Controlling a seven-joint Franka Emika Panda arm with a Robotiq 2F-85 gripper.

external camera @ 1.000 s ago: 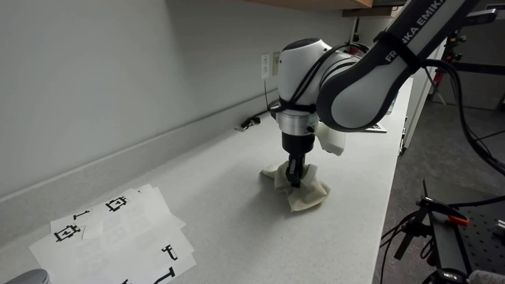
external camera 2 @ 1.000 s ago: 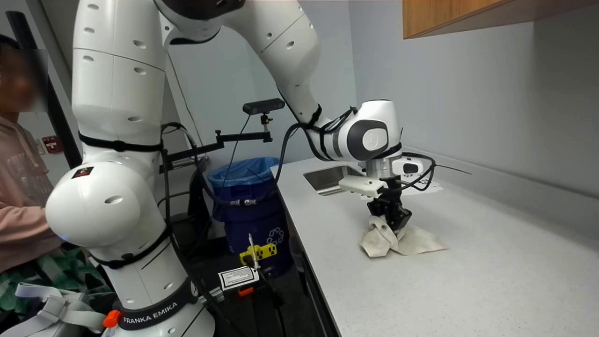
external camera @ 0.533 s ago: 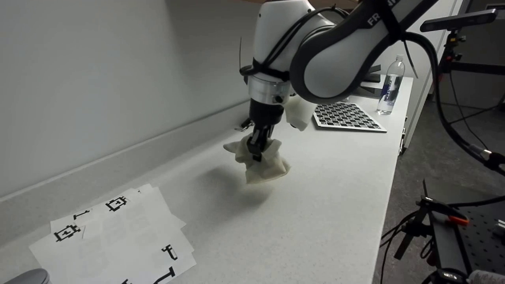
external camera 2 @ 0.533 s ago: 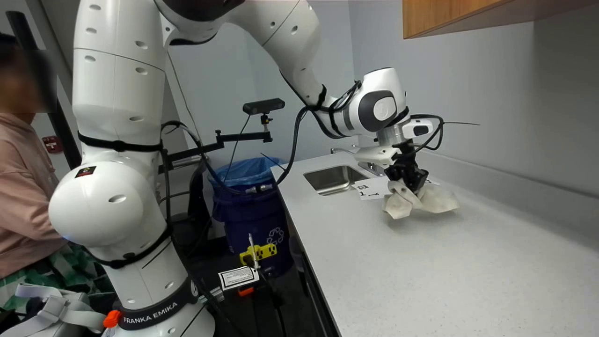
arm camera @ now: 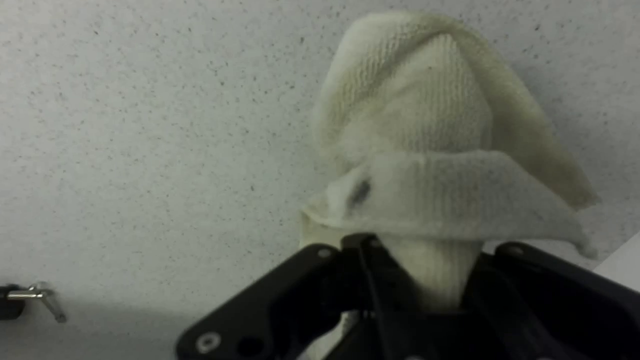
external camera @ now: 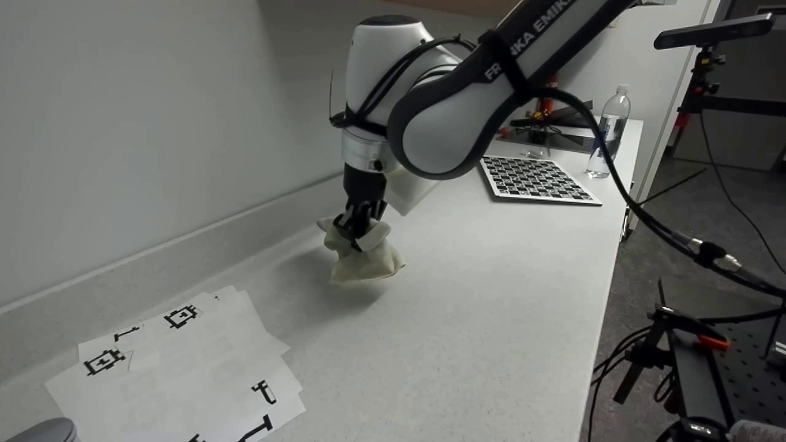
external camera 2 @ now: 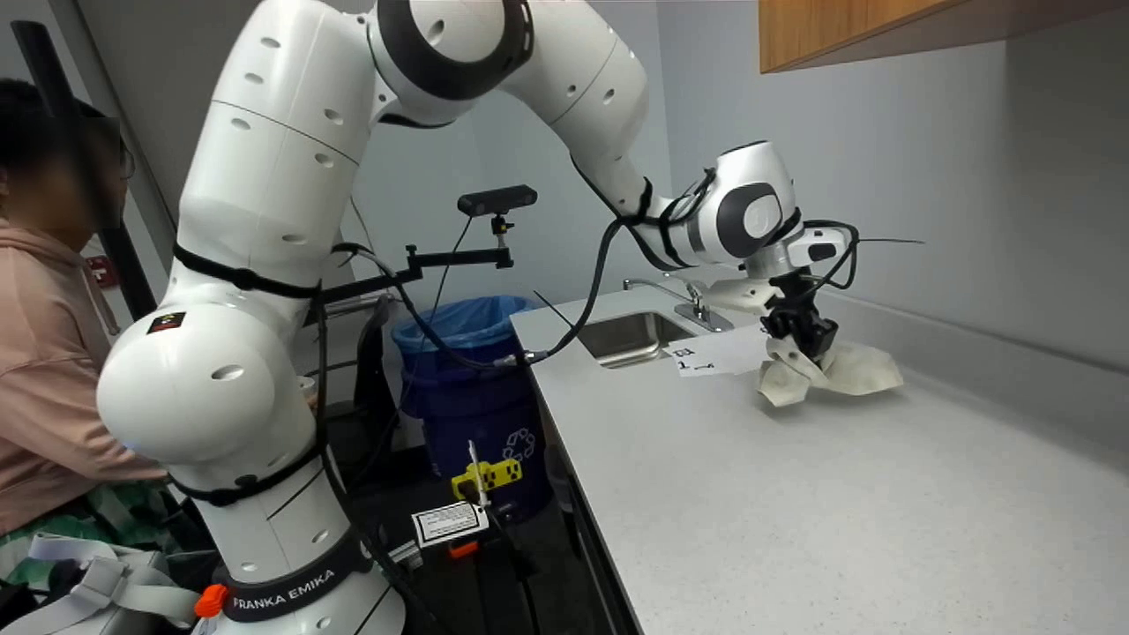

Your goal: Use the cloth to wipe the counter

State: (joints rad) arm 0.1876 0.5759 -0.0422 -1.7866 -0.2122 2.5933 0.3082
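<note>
The black two-fingered hand [external camera: 356,238], pointing down, pinches a cream ribbed cloth [external camera: 366,262] whose folds bunch around it and hang below; whether they touch the pale speckled surface [external camera: 479,307] underneath, I cannot tell. White paper sheets [external camera: 190,368] with black markings lie near the hand; a flat black-and-white patterned board [external camera: 540,179] lies farther off.

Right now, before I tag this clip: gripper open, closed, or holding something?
Gripper: closed on the cloth, holding it by a bunched part.
</note>
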